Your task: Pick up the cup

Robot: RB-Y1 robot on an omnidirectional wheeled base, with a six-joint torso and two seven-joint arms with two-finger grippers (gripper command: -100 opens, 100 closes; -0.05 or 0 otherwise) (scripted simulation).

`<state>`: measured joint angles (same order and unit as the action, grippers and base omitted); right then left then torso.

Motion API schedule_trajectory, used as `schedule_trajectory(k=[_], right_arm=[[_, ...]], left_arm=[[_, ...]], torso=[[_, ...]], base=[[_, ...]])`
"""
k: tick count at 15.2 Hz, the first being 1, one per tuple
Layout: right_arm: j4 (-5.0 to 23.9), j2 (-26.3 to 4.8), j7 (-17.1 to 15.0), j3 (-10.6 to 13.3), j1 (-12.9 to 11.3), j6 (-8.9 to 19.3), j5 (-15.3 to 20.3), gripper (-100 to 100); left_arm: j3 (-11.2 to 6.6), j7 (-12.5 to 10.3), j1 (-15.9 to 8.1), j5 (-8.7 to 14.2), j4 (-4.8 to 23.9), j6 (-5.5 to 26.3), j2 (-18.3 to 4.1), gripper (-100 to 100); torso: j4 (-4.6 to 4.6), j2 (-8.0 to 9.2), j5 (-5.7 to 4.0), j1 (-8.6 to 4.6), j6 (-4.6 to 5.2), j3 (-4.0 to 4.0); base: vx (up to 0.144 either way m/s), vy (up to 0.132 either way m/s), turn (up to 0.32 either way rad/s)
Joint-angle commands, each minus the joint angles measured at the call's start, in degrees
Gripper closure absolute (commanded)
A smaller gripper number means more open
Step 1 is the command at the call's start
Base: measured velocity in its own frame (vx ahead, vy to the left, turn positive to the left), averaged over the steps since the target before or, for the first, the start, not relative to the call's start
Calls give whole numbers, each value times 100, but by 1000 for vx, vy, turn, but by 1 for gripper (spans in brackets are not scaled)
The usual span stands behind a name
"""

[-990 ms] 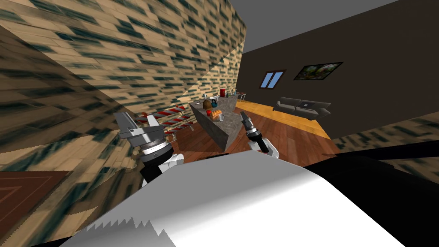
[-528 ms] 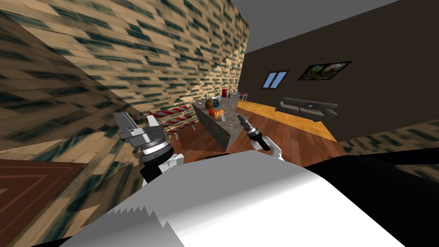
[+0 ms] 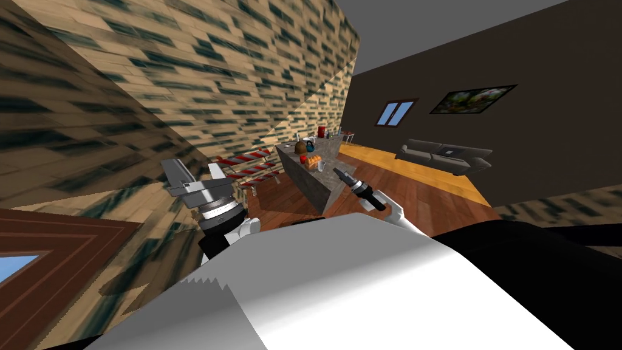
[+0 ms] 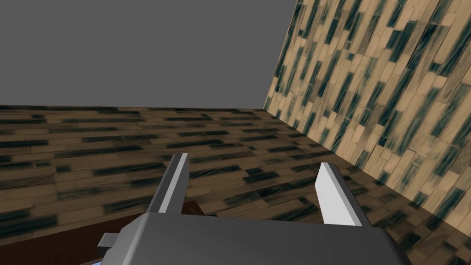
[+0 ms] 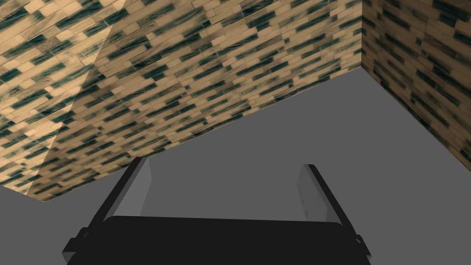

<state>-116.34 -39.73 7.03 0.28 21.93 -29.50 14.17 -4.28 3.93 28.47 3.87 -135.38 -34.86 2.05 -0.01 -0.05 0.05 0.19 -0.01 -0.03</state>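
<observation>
Two open grippers with nothing in either, so I'd say you're sitting in the approach step, nowhere near the grab yet.

The cup (image 3: 322,164) is showing as a small, pale, glassy-looking thing standing on the long grey counter (image 3: 310,182), right at the counter's near end. An orange lump (image 3: 312,161) is lying just beside it, and a red round thing (image 3: 302,158) is sitting next to that. More bits are standing further along the counter, but they're too small for me to call.

The right gripper (image 3: 340,174) is pointing toward the counter's near end. Its fingers are standing wide apart in its own wrist view, with nothing between them. It's looking well short of the counter to me, though that's a guess from the head view. The left gripper (image 3: 194,172) is hanging off to the side, well apart from the counter, with its fingers spread too.

What the next move is calling for, as far as I can judge:
- Get the base closer to the counter's near end, because the cup seems to be out of reach.
- Use the right arm, since it's the one already aiming at the counter.
- Bring the spread fingers in level with the cup's sides, coming from the side facing away from the orange lump so you're not knocking it.
</observation>
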Motion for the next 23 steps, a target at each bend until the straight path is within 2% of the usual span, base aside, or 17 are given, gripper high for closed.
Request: schedule_trajectory(k=[1, 3, 4, 6, 7, 9, 10, 12, 13, 15, 16, 18, 19, 21, 22, 23], right_arm=[[205, -286, 33, 32, -17, -74, 158, -100], [205, -435, 33, 32, -17, -74, 158, -100], [387, -633, 62, 70, -46, -122, 301, -100], [387, -790, 62, 70, -46, -122, 301, -100], [573, -975, 93, 111, -73, -171, 448, -100], [573, -1147, 93, 111, -73, -171, 448, -100], [761, -1349, 126, 154, -97, -223, 596, -100], [761, -1506, 126, 154, -97, -223, 596, -100], [950, -1700, 161, 200, -118, -277, 744, -100], [950, -1862, 161, 200, -118, -277, 744, -100], [1138, -2045, 198, 248, -135, -333, 893, -100], [1138, -2215, 198, 248, -135, -333, 893, -100], [1325, -2399, 235, 299, -148, -390, 1041, -100], [1325, -2563, 235, 299, -148, -390, 1041, -100], [1510, -2756, 274, 350, -159, -449, 1187, -100], [1510, -2866, 274, 350, -159, -449, 1187, -100]], left_arm=[[0, 0, 0, 0, 0, 0, 0, 0], [0, 0, 0, 0, 0, 0, 0, 0], [0, 0, 0, 0, 0, 0, 0, 0], [0, 0, 0, 0, 0, 0, 0, 0], [0, 0, 0, 0, 0, 0, 0, 0], [0, 0, 0, 0, 0, 0, 0, 0], [0, 0, 0, 0, 0, 0, 0, 0], [0, 0, 0, 0, 0, 0, 0, 0], [0, 0, 0, 0, 0, 0, 0, 0], [0, 0, 0, 0, 0, 0, 0, 0], [0, 0, 0, 0, 0, 0, 0, 0], [0, 0, 0, 0, 0, 0, 0, 0], [0, 0, 0, 0, 0, 0, 0, 0], [0, 0, 0, 0, 0, 0, 0, 0], [0, 0, 0, 0, 0, 0, 0, 0], [0, 0, 0, 0, 0, 0, 0, 0]], torso=[[0, 0, 0, 0, 0, 0], [-1, -6, 0, 1, -2, -3], [-1, -4, 0, -1, 0, -3], [-2, -10, 0, 2, -2, -6], [-2, -9, 0, 0, 0, -5], [-2, -10, 2, 7, -2, -6], [-2, -9, 1, 5, -1, -5], [-3, -13, 1, 5, -3, -8], [-3, -12, 0, 0, 0, -7], [-4, -19, 1, 3, -2, -11], [-4, -16, 0, 1, 0, -10], [-4, -19, 1, 6, -2, -11], [-4, -16, 1, 3, 0, -10], [-5, -21, 2, 6, -2, -12], [-4, -19, 1, 2, -1, -11], [-4, -19, 0, 2, -3, -11]], base=[[27, 50, 94], [24, 50, 71], [32, 54, 83], [34, 52, 68], [29, 63, 89], [33, 64, 75], [39, 61, 81], [40, 49, 86], [56, 53, 125], [54, 50, 69], [54, 55, 79], [52, 56, 84], [60, 55, 90], [60, 51, 85], [52, 48, 121], [60, 52, 116]])
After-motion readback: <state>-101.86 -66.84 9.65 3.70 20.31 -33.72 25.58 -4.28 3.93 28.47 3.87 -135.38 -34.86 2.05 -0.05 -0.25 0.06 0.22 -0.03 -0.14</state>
